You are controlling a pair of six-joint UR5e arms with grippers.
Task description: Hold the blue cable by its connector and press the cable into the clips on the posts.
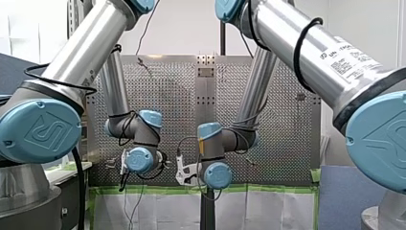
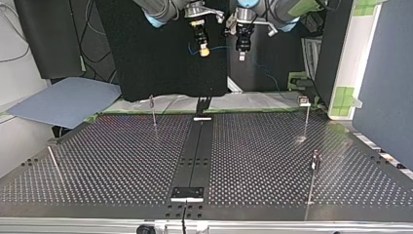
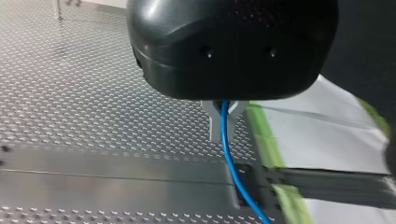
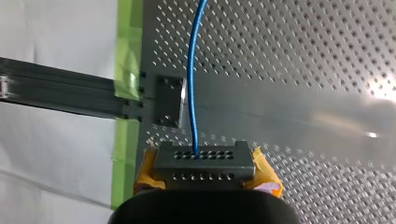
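Blue cable [image 4: 191, 84]: thin, smooth, bright blue, single strand. Ends in connector [image 4: 201, 156], a grey block with two rows of small holes. My right hand [image 4: 203, 170] clenched on connector, yellow pads [image 4: 264, 170] either side. My left hand [image 3: 223, 122] pinches cable between metal fingers [image 3: 215, 123]; cable runs on past them. Top view: both hands beyond edge of perforated desk [image 2: 122, 161], well apart from posts [image 2: 154, 113].

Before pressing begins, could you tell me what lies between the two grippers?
In the top view, the blue cable spans the gap between my right gripper and my left gripper.
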